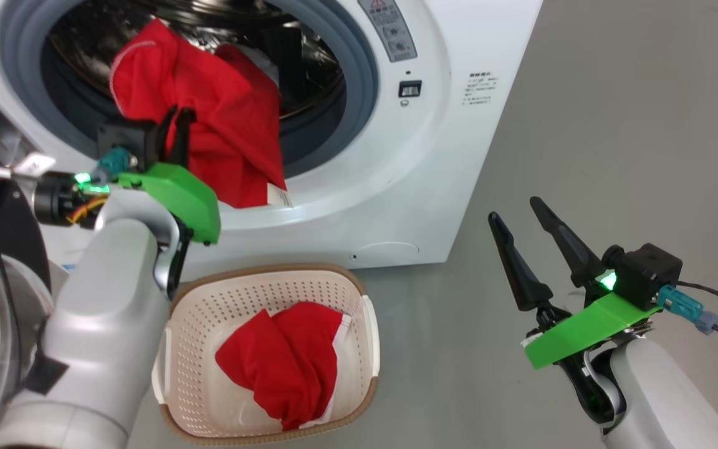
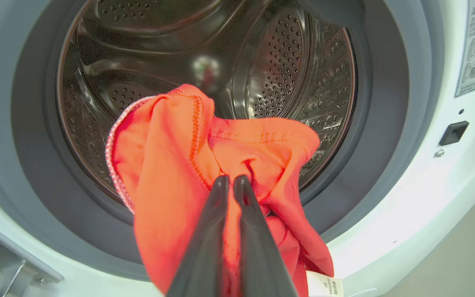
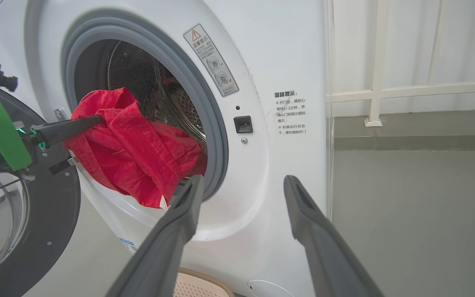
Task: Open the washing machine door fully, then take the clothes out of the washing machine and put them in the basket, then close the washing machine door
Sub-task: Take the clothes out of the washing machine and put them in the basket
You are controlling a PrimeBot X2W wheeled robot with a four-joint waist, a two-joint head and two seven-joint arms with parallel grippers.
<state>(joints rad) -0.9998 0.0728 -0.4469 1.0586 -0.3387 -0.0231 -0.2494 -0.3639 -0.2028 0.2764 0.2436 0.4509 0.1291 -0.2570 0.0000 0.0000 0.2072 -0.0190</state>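
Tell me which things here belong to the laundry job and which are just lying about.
Job: washing machine, its open door, red garment in left gripper, second red garment in basket.
Not part of it: warning sticker, white railing.

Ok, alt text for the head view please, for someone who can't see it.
The left gripper, jaws shut, holds a red garment at the open mouth of the white washing machine. Below it, the cream basket holds a second red garment; the right gripper hovers, jaws open, at lower right.

Red clothes (image 1: 222, 131) at washing machine (image 1: 434, 156) mouth
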